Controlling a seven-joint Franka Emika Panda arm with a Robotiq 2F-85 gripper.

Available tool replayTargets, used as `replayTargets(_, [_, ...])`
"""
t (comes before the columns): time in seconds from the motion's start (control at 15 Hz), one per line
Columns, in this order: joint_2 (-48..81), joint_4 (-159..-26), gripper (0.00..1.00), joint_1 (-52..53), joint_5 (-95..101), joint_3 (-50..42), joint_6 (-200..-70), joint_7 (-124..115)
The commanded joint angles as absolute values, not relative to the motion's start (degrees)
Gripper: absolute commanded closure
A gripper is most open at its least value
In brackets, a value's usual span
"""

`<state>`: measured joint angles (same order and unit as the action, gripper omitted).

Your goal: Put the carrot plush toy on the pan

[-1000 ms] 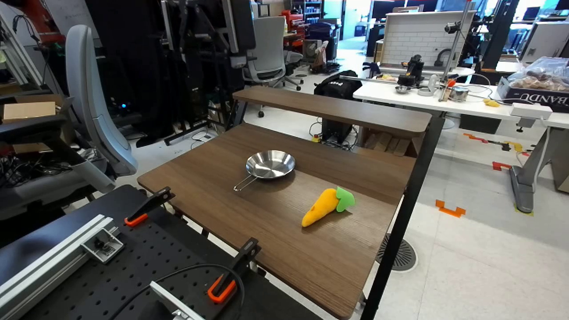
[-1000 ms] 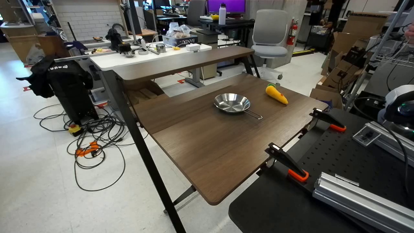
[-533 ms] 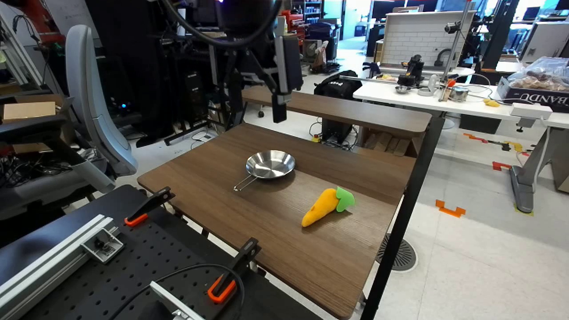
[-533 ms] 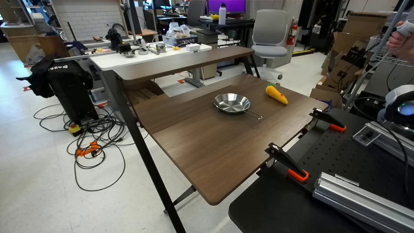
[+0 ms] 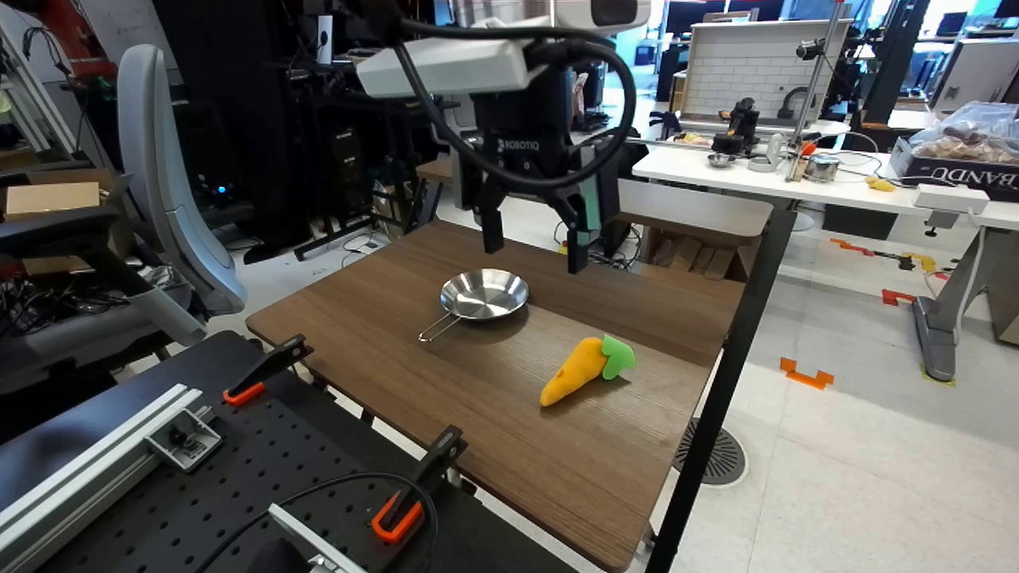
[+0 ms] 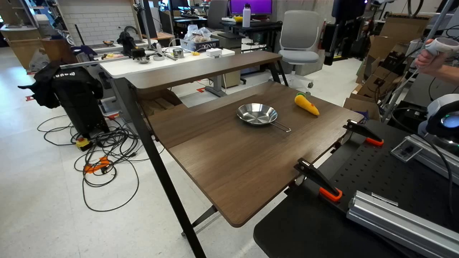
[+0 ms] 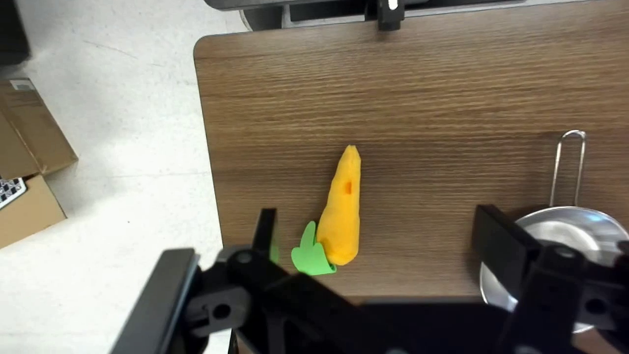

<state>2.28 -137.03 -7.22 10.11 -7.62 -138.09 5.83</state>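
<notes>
Black fingers point(image 5: 493, 232): wide apart, aloft. Orange, green-tufted, tapered plush carrot point(image 7: 343, 206): best centred before descent, pinched across mid-body. Round silver metal pan point(image 5: 484, 298): keep clear.

Reads ROBOTIQ, in small white capitals, on the black body of the gripper point(image 5: 535, 253), in an exterior view. Reads BANDU in both exterior views, in white capitals, on the side wall of the dark box point(image 5: 955, 177), with letters not equally big and not equally sharp in each. Has also some white lettering on the black bag point(image 6: 73, 84), in an exterior view, but not possible to read with certainty. In the wrist view, bears a small white label point(image 7: 22, 85) on the cardboard box point(image 7: 34, 128), too blurred for making out any letter or number.
</notes>
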Motion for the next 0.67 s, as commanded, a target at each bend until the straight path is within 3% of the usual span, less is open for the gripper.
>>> replayTargets(0.0, [8.0,-133.6,0.0,-8.5,10.5,-8.7,-141.3,8.9])
replayTargets(0.6, [19.3,-128.5,0.0,-10.9,7.4,-8.0,-149.3,11.6])
